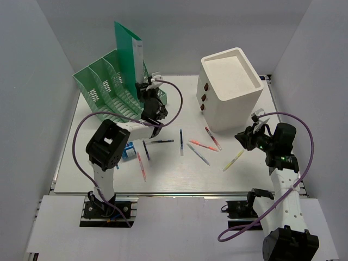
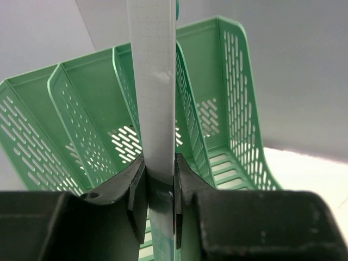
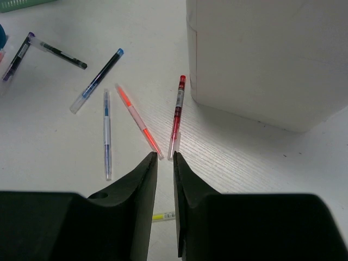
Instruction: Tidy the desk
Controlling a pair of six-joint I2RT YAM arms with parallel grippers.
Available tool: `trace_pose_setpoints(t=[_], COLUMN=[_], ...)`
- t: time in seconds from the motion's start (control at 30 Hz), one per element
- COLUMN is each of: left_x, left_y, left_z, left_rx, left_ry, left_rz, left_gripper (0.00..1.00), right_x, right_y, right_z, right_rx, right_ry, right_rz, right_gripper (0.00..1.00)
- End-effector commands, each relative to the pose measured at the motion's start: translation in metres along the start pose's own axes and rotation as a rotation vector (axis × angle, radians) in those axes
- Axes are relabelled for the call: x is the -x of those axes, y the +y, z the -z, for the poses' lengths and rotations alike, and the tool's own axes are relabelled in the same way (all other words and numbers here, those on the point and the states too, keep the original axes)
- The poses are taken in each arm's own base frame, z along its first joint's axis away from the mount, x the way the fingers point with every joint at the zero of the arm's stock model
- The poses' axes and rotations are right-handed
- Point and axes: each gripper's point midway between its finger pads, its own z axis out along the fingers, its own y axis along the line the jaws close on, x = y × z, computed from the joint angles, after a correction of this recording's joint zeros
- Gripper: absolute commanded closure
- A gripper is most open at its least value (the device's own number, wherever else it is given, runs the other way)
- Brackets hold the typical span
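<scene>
The white desk (image 1: 163,176) has several pens scattered at its middle. My left gripper (image 1: 144,90) (image 2: 159,163) is shut on the edge of a green folder (image 1: 128,51) with a white spine (image 2: 155,81), holding it upright over the green file rack (image 1: 109,89) (image 2: 228,109). My right gripper (image 1: 243,138) (image 3: 166,156) hovers empty above the desk, its jaws shut to a narrow gap, just short of the tips of a red pen (image 3: 177,111) and an orange pen (image 3: 137,119). A yellow pen (image 1: 233,160) (image 3: 163,216) lies under it.
A white drawer box (image 1: 231,89) (image 3: 266,54) stands at the back right, close to the right gripper. A clear blue pen (image 3: 107,133), a dark blue pen (image 3: 98,80), a black pen (image 3: 60,53) and a purple pen (image 3: 19,54) lie left. A blue object (image 1: 129,150) sits by the left arm.
</scene>
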Motion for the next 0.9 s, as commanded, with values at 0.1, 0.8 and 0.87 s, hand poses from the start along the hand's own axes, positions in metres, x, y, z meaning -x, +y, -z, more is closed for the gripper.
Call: trace_pose_setpoints(t=[0.1, 0.8, 0.87], left_x=[0.026, 0.012, 0.011], left_y=[0.011, -0.009, -0.006], left_z=[-0.004, -0.013, -0.016], left_rx=[0.084, 0.113, 0.122], left_ry=[-0.106, -0.165, -0.171], left_rz=[0.121, 0.118, 0.118], left_gripper=[1.00, 1.00, 1.00], right_x=[-0.002, -0.012, -0.015], right_y=[-0.001, 0.003, 0.003], right_z=[-0.003, -0.008, -0.009], right_rx=[0.007, 0.049, 0.054], right_ry=[-0.001, 0.016, 0.021], right_rz=[0.029, 0.024, 0.020], right_gripper=[0.76, 0.77, 0.77])
